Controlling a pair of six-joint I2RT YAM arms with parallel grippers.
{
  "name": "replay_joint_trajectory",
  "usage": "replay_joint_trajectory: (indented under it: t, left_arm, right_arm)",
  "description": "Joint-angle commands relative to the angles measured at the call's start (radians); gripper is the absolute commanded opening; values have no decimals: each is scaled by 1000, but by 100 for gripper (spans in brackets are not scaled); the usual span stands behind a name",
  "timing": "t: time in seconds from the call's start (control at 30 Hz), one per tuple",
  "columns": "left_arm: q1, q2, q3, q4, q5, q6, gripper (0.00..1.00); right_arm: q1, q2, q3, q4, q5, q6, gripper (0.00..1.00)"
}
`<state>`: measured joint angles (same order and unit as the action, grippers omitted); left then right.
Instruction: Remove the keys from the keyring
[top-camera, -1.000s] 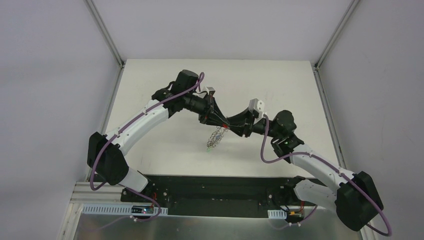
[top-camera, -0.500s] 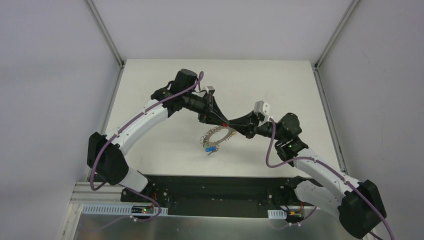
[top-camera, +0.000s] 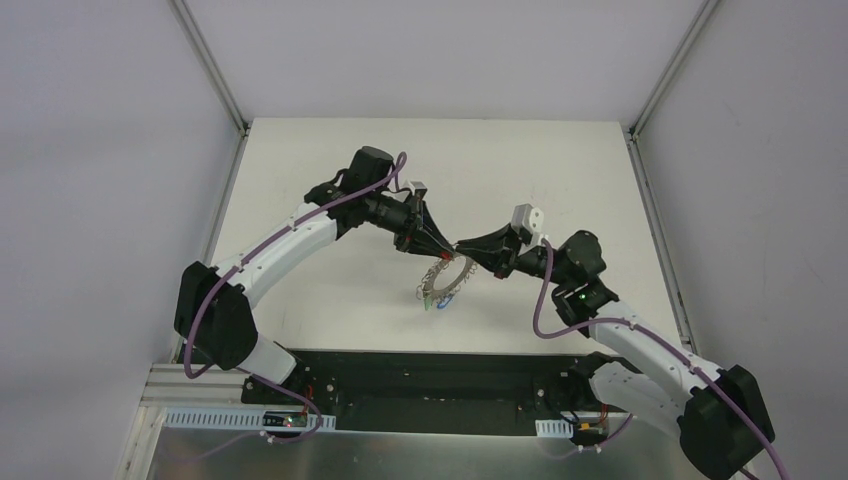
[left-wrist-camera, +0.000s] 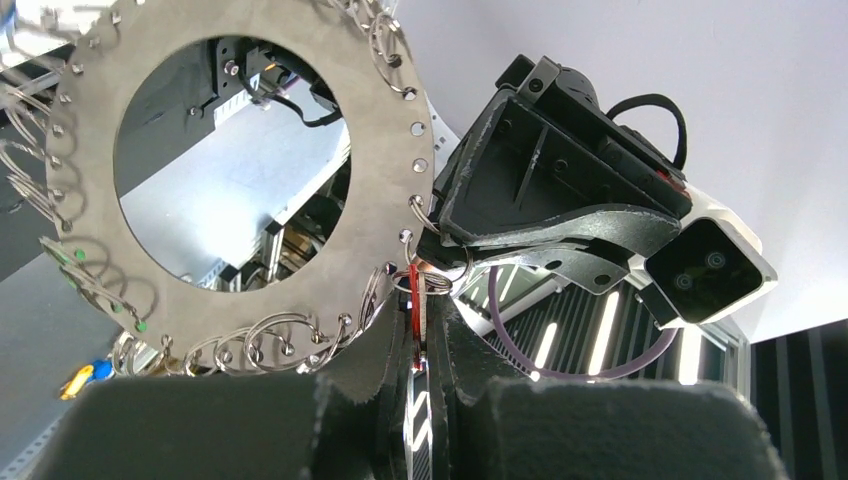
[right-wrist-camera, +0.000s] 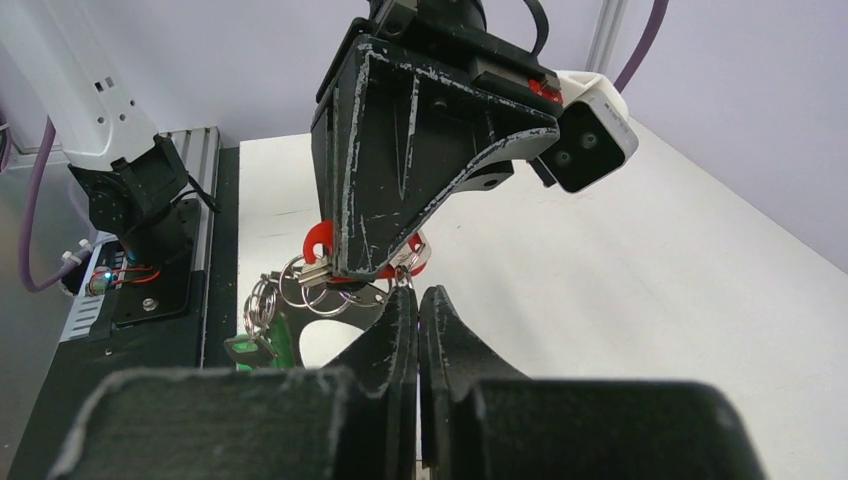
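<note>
- table (top-camera: 330, 290): white matte top, rectangular, pale walls close on three sides
- grey metal strips (top-camera: 222, 205) run along its left and right edges
- black base plate (top-camera: 430, 362) spans the near edge; both arm bases (top-camera: 268, 362) sit on it

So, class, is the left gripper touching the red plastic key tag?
Touching. Left wrist view shows the left gripper pinching the red plastic key tag.

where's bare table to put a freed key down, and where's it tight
Free: the far strip of the table beyond both arms, and the near-left patch between the left arm and the black base plate. Crowded: mid-table, where the left gripper and right gripper meet at the keyring, keys dangling beneath.
</note>
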<state>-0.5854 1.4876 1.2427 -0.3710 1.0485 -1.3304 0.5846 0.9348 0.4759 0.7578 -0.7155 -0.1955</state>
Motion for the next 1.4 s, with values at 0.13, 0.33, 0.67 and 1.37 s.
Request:
replay_joint_trajectory:
  t: [0.13, 0.33, 0.67, 1.37]
  left_arm:
    - [-39, 39, -11, 38, 45, 37, 0]
    - [-23, 52, 15, 38, 100, 133, 0]
    - [23, 52, -43, 11, 103, 229, 0]
    - [108, 212, 219, -504, -1219, 871, 0]
  right_arm:
    - [5, -11, 18, 218, 37, 29, 0]
    - [5, -58, -9, 204, 98, 52, 0]
    - [6, -172, -94, 196, 235, 70, 0]
    - [3, -199, 5, -316, 374, 22, 0]
